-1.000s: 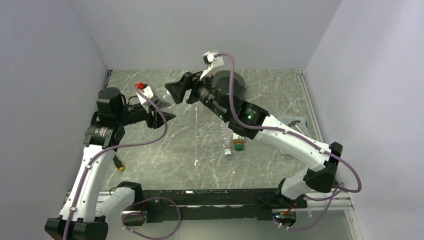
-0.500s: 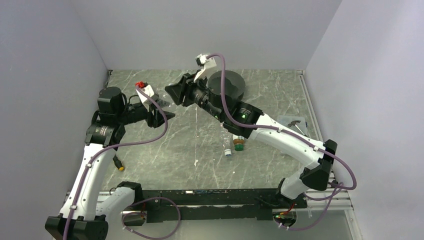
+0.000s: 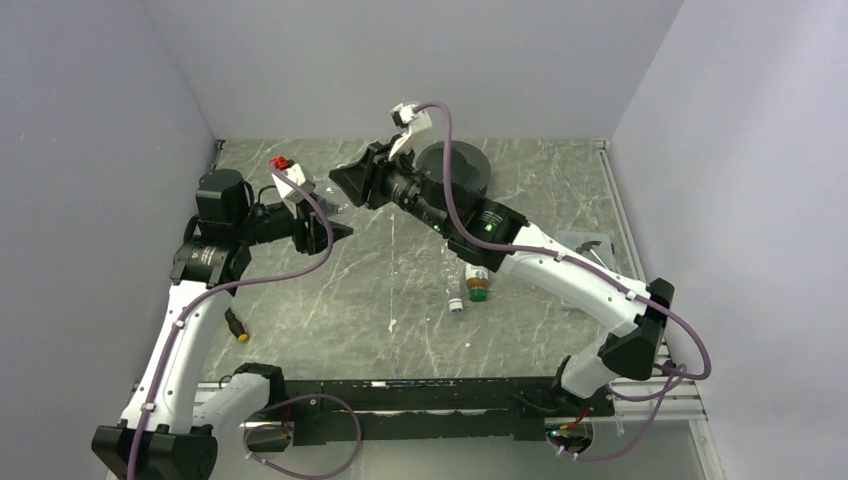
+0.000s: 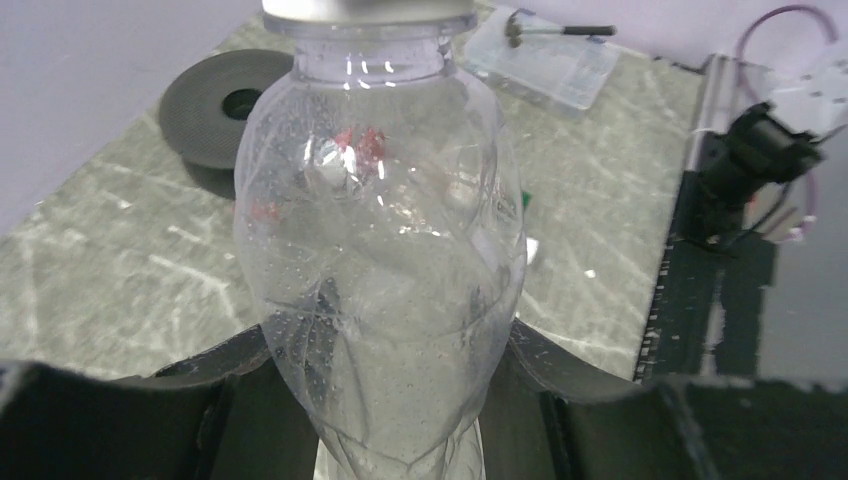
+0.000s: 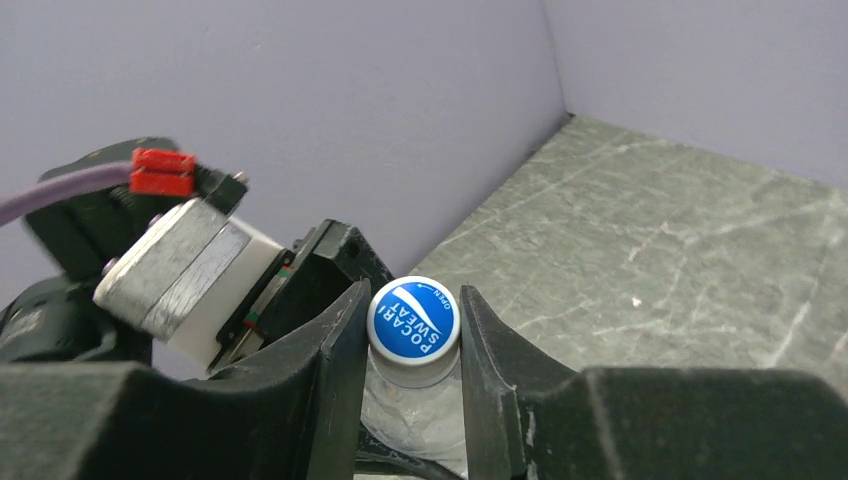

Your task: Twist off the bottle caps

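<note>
Aloft, clear bottle [image 4: 385,260]: body clamped in left gripper [image 4: 390,420], above the table [image 3: 380,300].
Right gripper [image 5: 412,350]: clenched on its blue Pocari Sweat cap [image 5: 414,315].
Nearby: black disc [image 3: 455,165] behind; amber bottle [image 3: 478,288] lying partly hidden under right arm [image 3: 560,275].

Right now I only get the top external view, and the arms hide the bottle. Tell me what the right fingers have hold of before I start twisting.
Observer: In the right wrist view the right fingers are shut on the blue-and-white cap, one finger on each side.
Operator: Confirm the left side has the body.
Observer: The left wrist view shows the left fingers clamped on the lower body of the clear bottle, cap end pointing away.
Operator: Report the bottle's condition.
Observer: Its wall is dented, with fine droplets inside.
</note>
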Robot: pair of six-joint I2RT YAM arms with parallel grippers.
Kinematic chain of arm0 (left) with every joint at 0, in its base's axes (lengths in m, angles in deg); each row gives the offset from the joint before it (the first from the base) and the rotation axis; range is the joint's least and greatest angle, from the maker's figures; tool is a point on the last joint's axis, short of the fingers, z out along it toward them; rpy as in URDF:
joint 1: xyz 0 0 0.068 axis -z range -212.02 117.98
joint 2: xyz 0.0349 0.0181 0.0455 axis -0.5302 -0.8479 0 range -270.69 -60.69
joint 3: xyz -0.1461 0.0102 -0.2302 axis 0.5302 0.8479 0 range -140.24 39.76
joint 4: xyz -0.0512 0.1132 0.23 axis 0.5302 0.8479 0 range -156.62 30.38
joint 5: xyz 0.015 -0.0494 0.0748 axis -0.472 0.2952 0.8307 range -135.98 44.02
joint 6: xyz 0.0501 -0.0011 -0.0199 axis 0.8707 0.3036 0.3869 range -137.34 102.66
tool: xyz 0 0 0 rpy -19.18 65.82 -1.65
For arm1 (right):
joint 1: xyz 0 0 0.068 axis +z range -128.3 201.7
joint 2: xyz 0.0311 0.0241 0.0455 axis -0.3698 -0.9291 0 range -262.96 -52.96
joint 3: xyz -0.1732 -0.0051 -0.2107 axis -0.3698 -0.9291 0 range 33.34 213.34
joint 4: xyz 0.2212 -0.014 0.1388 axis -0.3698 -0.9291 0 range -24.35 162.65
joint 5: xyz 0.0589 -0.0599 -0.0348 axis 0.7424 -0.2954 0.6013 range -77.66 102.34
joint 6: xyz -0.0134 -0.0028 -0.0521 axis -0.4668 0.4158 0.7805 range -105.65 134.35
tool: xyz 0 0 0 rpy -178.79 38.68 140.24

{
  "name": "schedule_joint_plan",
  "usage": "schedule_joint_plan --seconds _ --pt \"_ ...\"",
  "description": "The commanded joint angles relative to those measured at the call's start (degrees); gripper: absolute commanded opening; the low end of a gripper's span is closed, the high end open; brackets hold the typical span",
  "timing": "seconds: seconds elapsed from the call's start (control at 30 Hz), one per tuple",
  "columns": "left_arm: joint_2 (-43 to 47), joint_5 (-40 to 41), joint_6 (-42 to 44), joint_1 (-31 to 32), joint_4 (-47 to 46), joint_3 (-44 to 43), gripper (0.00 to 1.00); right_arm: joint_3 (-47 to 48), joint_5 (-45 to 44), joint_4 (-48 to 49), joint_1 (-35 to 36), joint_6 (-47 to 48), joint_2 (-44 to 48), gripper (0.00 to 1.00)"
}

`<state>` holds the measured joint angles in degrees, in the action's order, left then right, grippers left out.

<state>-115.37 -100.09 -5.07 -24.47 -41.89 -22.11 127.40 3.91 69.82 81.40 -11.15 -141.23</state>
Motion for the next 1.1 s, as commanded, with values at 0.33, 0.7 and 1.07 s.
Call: schedule_joint_plan --seconds 0.33,0.7,1.07 --pt "-2.4 -30.2 -9.9 0.4 -0.8 -6.3 0.18 -8.5 47.6 21.0 -8.7 -2.6 7.9 0.00" --pt "-2.5 -18.0 3.9 0.4 9.1 -7.3 0.18 -8.9 19.5 12.2 -6.2 3.4 11.5 0.90" --pt "1.1 1.6 6.2 0.4 -1.6 -0.5 0.23 1.2 -9.4 -2.6 -0.1 0.7 4.6 0.86"
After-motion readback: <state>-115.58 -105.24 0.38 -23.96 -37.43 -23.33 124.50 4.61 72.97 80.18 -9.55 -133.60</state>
